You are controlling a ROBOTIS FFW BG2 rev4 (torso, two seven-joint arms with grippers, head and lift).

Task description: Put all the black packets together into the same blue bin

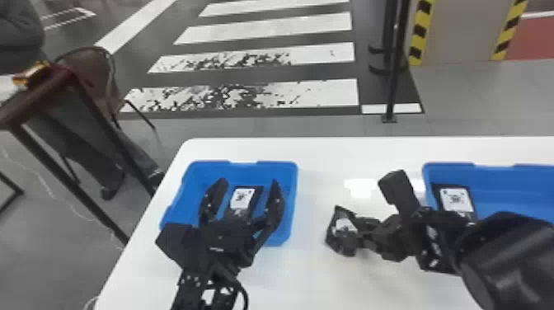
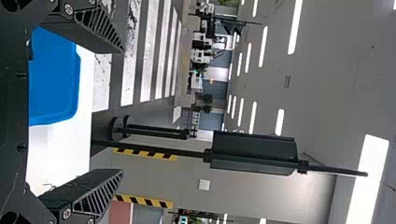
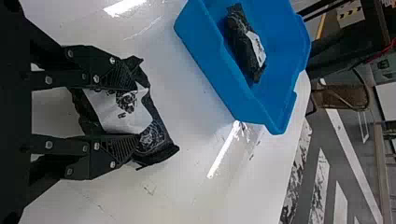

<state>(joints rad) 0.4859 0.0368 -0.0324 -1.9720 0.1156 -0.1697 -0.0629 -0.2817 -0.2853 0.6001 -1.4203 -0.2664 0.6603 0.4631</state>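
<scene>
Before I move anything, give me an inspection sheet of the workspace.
surface: white table, some glare
job's things: left blue plastic bin and right blue plastic bin, each with a white-labelled black packet; third packet on table between right gripper's fingers
clutter: nothing seen
grippers: black left gripper open, overlapping left bin in head view; black right gripper closing around third packet
cables: black cable behind left gripper; thin white cable over floor
surroundings: white-striped floor, black post

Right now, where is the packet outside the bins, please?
The black packet is on the table between the right end effector's closing fingers, between the left bin and right bin in the head view.
</scene>
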